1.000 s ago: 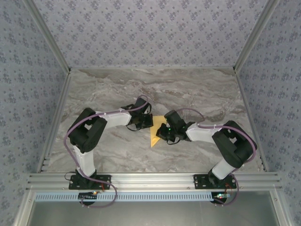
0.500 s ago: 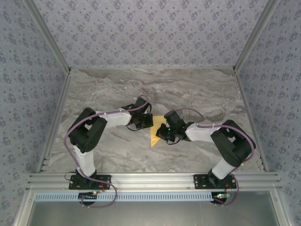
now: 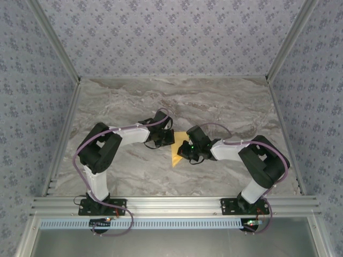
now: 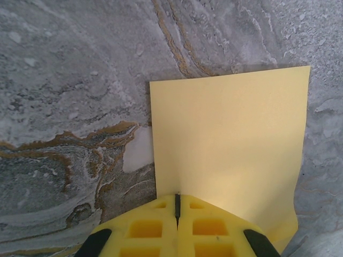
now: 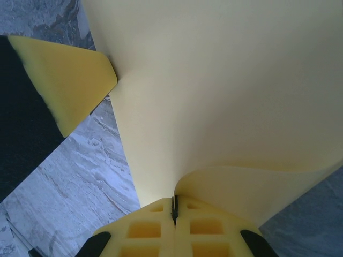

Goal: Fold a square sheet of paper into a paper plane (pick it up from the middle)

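A grey, brown-veined marble-patterned table (image 3: 230, 101) carries the yellow square sheet of paper (image 3: 174, 159) just toward 6 o'clock of its centre. One part lies flat and another curls upward.

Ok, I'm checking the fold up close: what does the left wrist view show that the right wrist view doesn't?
Left wrist view: the sheet spread out flat, its straight far edge and both far corners in sight, with the left pincer shut on the near edge. Right wrist view: the sheet bowed, a flap curling up beside the right pincer, which is shut on it, and a yellow fingertip of the other pincer at the sheet's edge. Both: yellow paper, closed yellow jaws, grey marble table.
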Motion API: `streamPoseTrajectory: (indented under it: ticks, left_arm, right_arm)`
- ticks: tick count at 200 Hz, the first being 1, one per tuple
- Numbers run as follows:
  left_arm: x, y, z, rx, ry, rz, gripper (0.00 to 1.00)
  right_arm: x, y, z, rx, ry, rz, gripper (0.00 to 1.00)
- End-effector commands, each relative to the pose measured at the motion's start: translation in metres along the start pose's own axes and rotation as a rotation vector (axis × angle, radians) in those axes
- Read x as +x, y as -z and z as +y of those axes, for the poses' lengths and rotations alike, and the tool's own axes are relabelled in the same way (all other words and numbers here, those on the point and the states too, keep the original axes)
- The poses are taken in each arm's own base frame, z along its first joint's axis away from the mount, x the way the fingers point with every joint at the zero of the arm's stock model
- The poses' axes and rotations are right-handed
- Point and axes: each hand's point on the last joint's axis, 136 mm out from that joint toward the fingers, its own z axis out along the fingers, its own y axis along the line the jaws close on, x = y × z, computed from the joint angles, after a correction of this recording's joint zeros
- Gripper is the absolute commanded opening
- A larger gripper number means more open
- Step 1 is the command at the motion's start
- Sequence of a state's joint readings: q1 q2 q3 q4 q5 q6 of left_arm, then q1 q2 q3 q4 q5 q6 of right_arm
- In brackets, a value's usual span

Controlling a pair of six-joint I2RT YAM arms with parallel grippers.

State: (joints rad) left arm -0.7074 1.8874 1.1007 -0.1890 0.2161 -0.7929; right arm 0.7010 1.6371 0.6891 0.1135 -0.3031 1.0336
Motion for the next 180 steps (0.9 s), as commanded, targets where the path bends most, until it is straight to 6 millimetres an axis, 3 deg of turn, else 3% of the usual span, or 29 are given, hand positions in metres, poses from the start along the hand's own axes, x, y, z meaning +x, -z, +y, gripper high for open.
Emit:
streamPoseTrajectory:
  ticks: [1,123,180]
  left_arm:
    - [0.018,-0.011,0.018,-0.071,-0.008,0.073,0.00]
    - [0.019,-0.011,0.018,-0.072,-0.009,0.075,0.00]
    - [0.010,-0.002,0.015,-0.103,-0.049,0.050,0.00]
  right_arm:
    - [-0.005,-0.003,0.004,-0.003,0.027,-0.013,0.00]
    - [-0.004,-0.010,-0.001,0.002,0.038,-0.002,0.01]
    - [0.000,0.004,0.001,0.000,0.045,-0.012,0.01]
